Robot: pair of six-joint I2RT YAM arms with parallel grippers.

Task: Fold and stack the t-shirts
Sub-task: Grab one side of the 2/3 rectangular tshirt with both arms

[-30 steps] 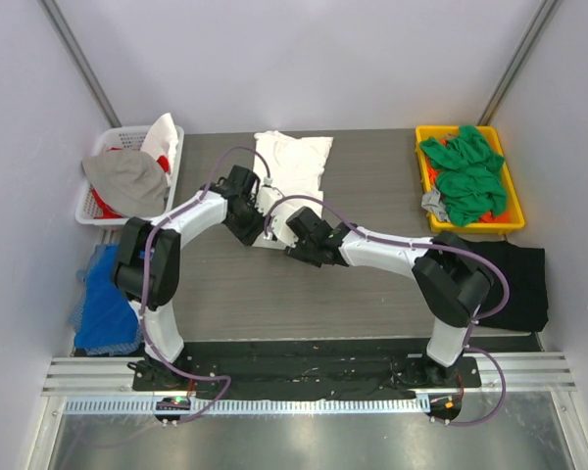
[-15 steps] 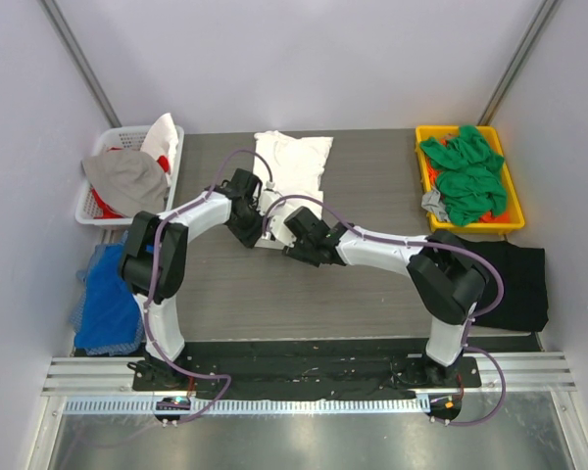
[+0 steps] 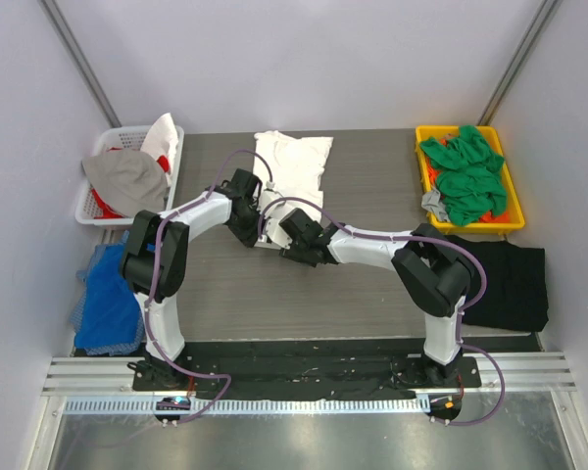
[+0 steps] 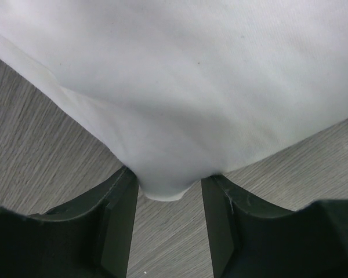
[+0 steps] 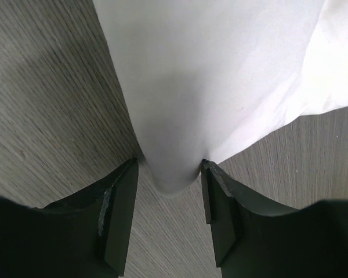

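A white t-shirt lies flat on the grey table, towards the back middle. My left gripper is at its near left corner and my right gripper at its near right corner. In the left wrist view the gripper is open, and a rounded corner of the white t-shirt pokes in between its fingertips. The right wrist view shows the same: the gripper is open, straddling a corner of the t-shirt. Green t-shirts fill a yellow bin. A black t-shirt lies at the right edge.
A white basket with grey, white and red cloth stands at the back left. Blue cloth lies on the table's left side. Both arms cross the middle of the table.
The right arm has shifted a little to the left, towards the shirt's near edge. Both pairs of jaws have narrowed slightly around the cloth corners.
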